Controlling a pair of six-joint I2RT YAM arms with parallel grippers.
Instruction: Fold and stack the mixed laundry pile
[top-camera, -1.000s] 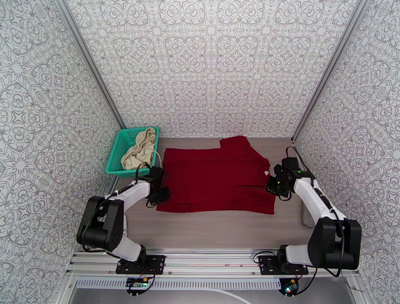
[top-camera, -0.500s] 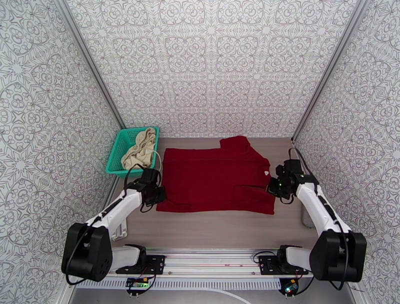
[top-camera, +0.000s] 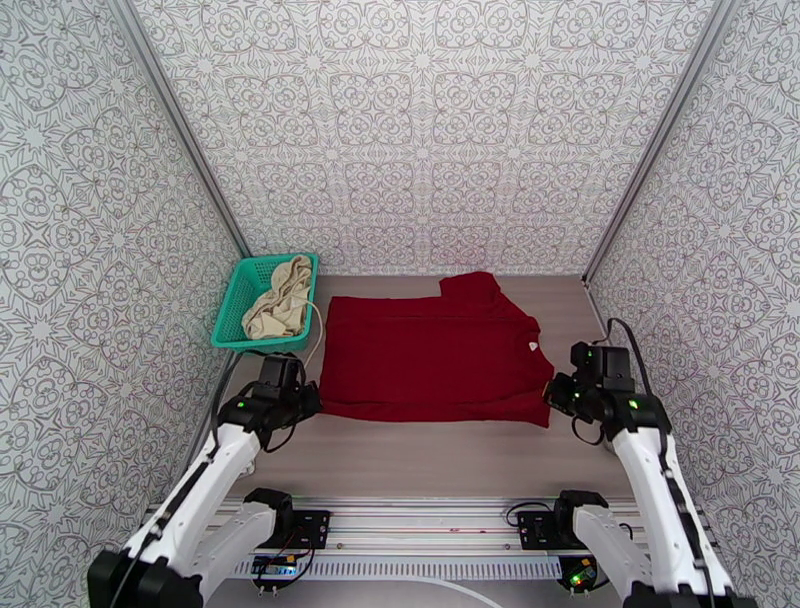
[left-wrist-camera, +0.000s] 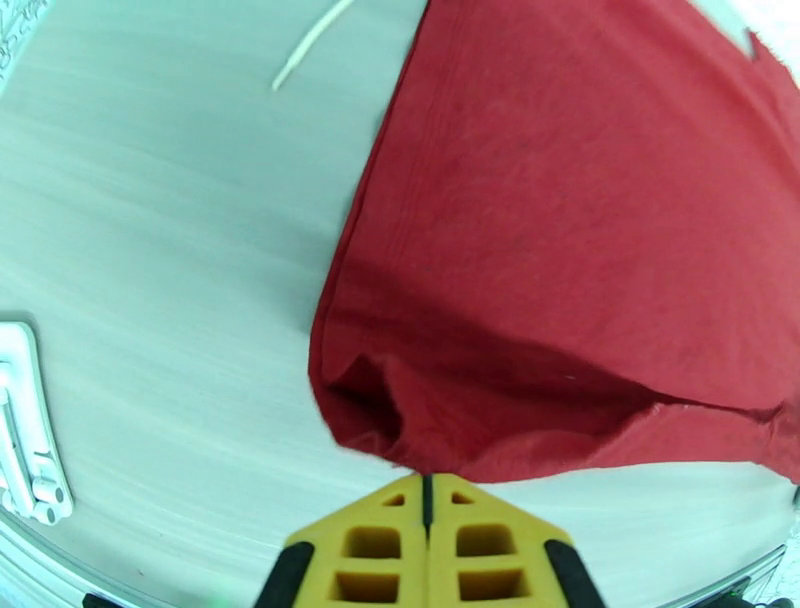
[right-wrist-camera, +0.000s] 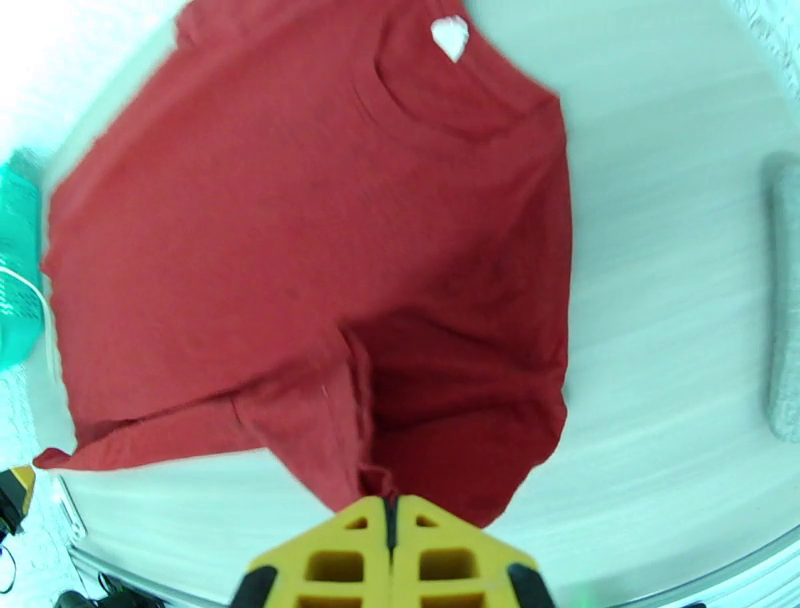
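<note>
**Both grippers clamped on the near edge of the dark red shirt (top-camera: 430, 355), one corner each.**
The left gripper (left-wrist-camera: 427, 492) pinches the near-left corner and the right gripper (right-wrist-camera: 390, 505) the near-right. The cloth lies flat straight ahead of both sets of jaws, its long axis running crosswise from one gripper to the other. Neither arm is nearer, so the fold probably goes forward with both together. The cream-beige garment (top-camera: 280, 300) sits in the teal mesh basket (top-camera: 232, 300), ahead of the left jaws.

Shirt (top-camera: 430, 355) on table (top-camera: 430, 460); basket (top-camera: 238, 292) left, garment (top-camera: 282, 300) inside.
</note>
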